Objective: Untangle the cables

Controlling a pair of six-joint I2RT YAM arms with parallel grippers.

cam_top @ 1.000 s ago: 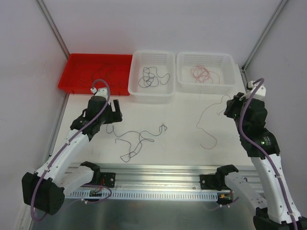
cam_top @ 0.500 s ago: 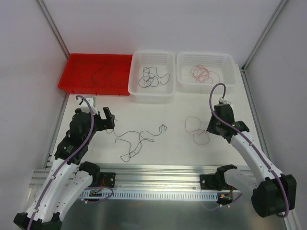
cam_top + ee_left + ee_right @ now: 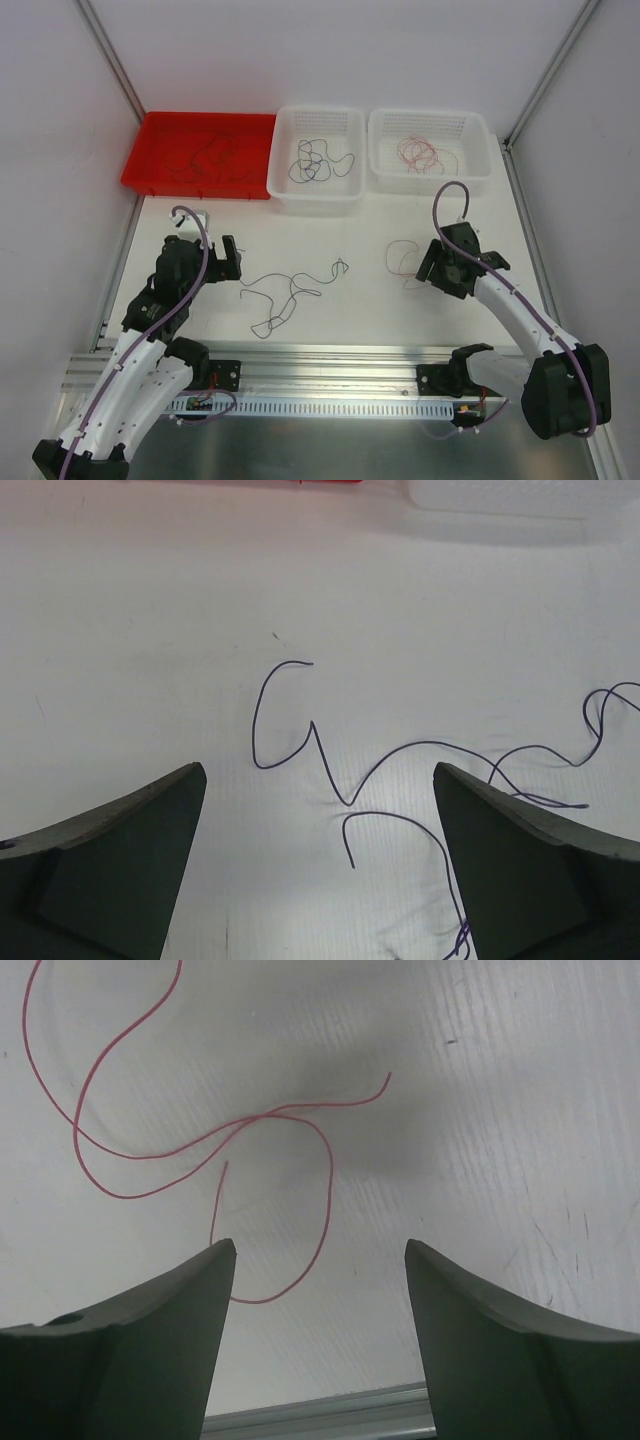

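Observation:
A dark purple cable lies in loose, crossing curls on the white table; in the left wrist view the purple cable runs between and ahead of my fingers. My left gripper is open just left of it, holding nothing. A red cable lies looped on the table at the right. My right gripper stands open over its near loop, gripping nothing.
At the back stand a red tray with dark wires, a white basket with black wires, and a second white basket with red wires. An aluminium rail runs along the near edge.
My right arm came down from beside the right basket to the table, opened, and the red cable now lies loose. My left gripper drew back leftward and opened wider.

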